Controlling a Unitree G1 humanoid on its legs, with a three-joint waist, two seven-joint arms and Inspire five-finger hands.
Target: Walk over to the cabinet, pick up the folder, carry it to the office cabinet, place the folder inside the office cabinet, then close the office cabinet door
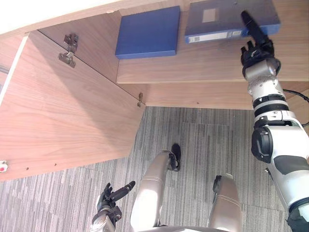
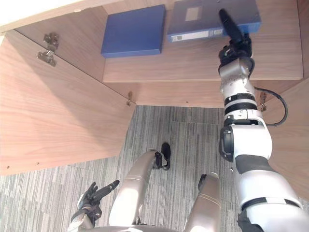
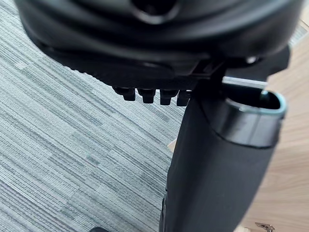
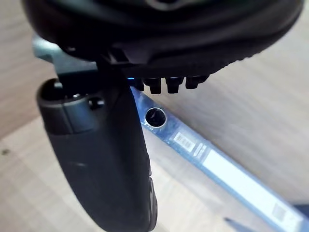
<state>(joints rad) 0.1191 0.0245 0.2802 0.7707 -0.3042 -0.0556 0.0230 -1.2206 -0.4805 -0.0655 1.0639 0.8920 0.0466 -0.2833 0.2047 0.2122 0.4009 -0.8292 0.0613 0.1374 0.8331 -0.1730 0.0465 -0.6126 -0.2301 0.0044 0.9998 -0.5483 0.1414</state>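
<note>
A grey-blue folder lies flat on the office cabinet's wooden shelf, its labelled spine facing out. My right hand is stretched up to the folder's front right corner. Its thumb reaches over the folder's top, and the fingers are relaxed just in front of the spine, not curled round it. I cannot tell whether the thumb touches the cover. My left hand hangs low over the carpet, open and holding nothing.
A second, darker blue folder lies on the same shelf, left of the first. The cabinet's left door stands wide open, with hinges on its inner face. Another wooden panel stands at the right. Grey striped carpet lies below.
</note>
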